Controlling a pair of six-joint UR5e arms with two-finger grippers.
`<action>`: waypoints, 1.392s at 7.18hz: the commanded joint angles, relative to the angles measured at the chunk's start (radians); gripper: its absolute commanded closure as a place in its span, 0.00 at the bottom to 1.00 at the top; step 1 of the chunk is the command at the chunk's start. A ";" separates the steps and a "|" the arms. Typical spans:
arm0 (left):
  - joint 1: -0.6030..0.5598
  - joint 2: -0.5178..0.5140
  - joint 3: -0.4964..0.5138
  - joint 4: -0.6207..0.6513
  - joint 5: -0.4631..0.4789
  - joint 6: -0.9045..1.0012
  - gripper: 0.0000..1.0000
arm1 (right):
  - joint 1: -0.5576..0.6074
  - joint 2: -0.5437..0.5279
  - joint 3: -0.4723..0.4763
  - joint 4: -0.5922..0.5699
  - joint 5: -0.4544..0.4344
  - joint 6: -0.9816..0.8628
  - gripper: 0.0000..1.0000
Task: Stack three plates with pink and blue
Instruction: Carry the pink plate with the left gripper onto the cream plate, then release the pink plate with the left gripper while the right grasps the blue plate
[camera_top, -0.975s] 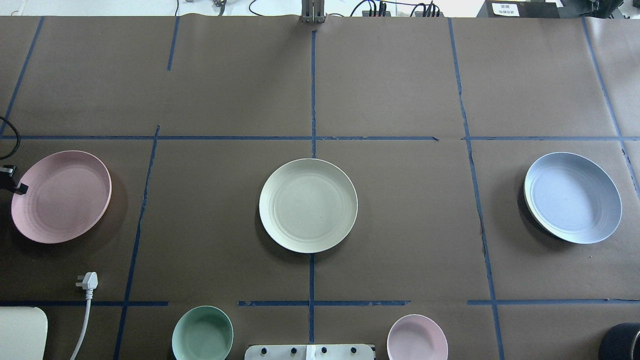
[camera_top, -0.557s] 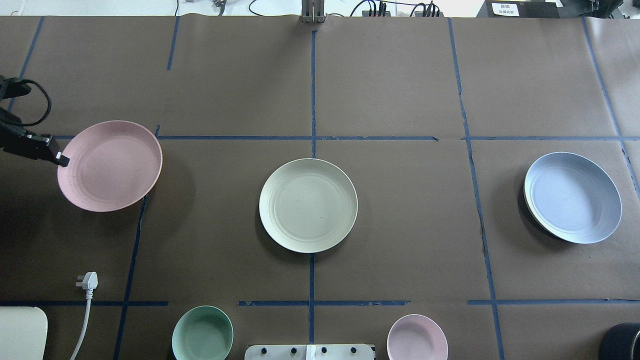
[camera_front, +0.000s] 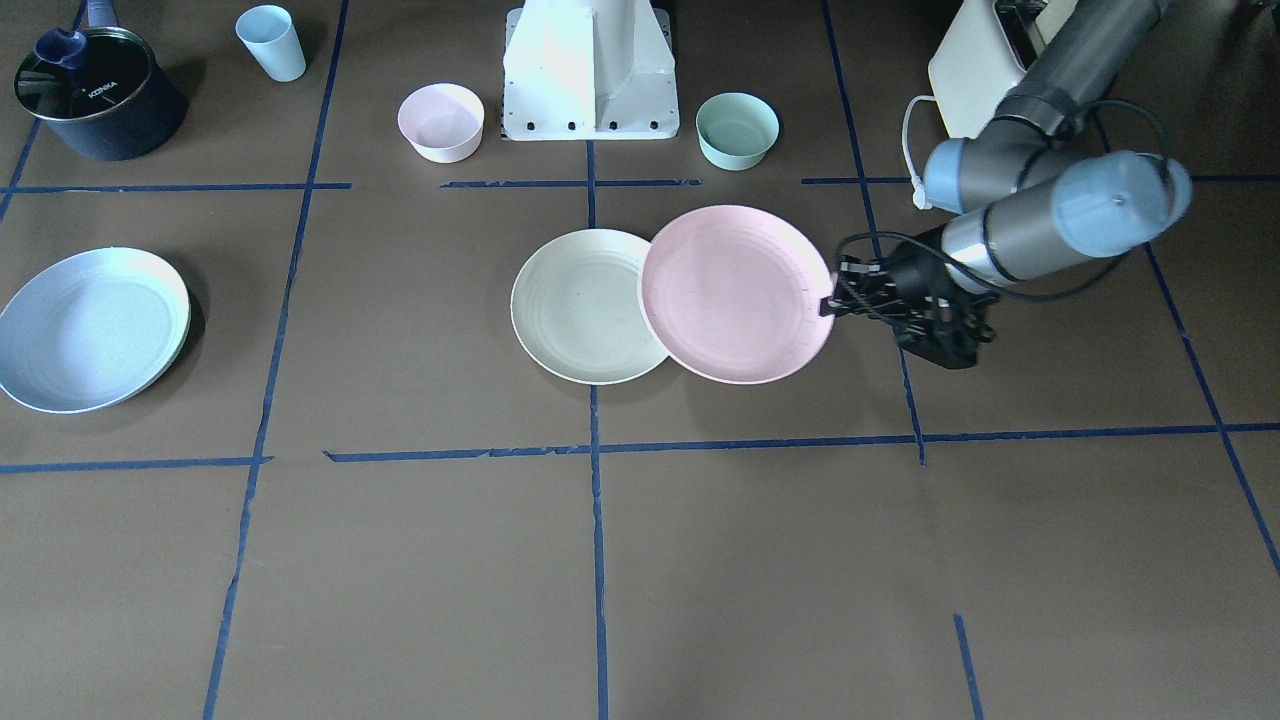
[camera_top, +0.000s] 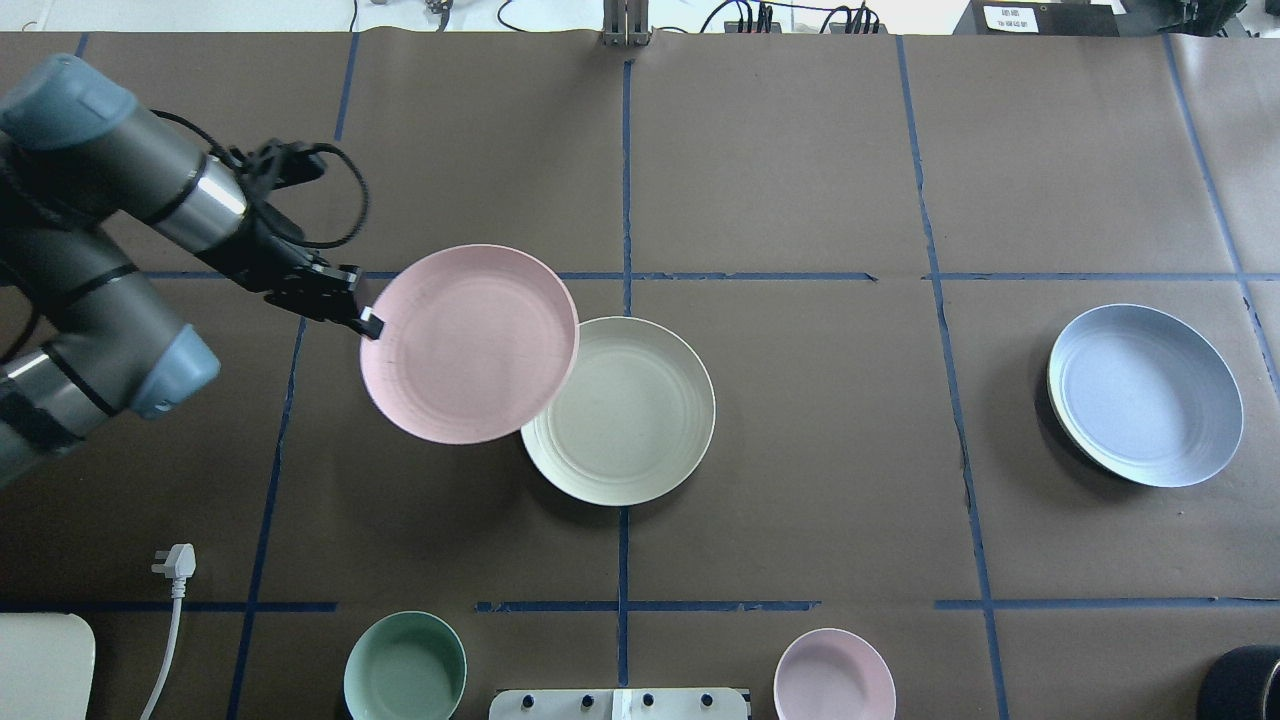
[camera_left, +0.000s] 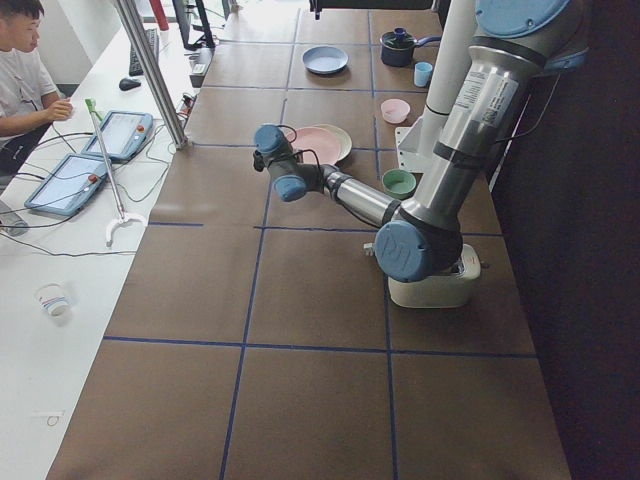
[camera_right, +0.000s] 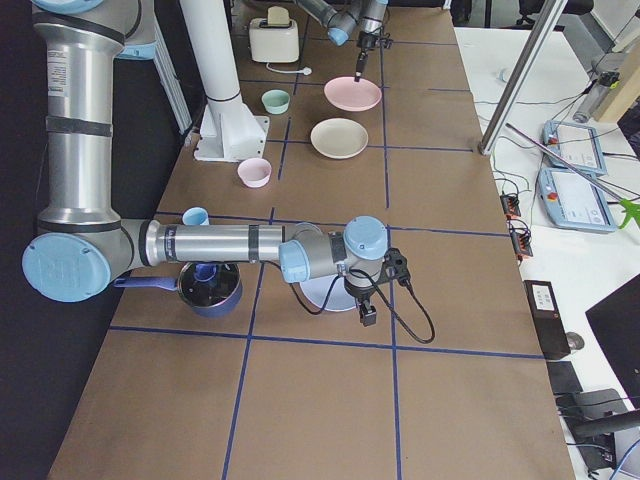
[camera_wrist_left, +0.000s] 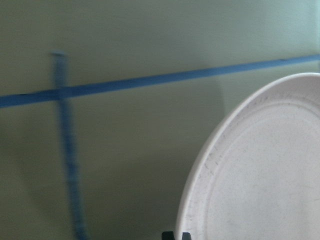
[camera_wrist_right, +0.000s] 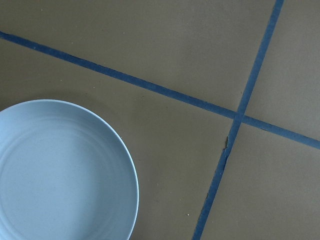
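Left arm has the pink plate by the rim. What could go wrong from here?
The left gripper pinches the pink plate at one rim spot only; it could tilt or slip.
It overlaps just part of the cream plate; released here, it would likely land off-centre, or its edge could shove the cream plate.

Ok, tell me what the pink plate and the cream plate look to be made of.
The pink plate: probably moulded plastic, perhaps a fibre blend; matte, no glare, fine dark flecks in the left wrist view. The cream plate: likely the same; dull surface, moulded concentric rings, thin rim.
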 joint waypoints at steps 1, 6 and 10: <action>0.134 -0.066 -0.005 0.004 0.140 -0.093 0.96 | -0.011 0.001 -0.001 -0.002 -0.001 0.001 0.00; 0.089 -0.060 -0.094 0.000 0.260 -0.179 0.00 | -0.131 0.004 -0.013 0.117 -0.009 0.272 0.00; 0.019 -0.024 -0.108 0.005 0.262 -0.179 0.00 | -0.278 -0.058 -0.203 0.633 -0.073 0.711 0.01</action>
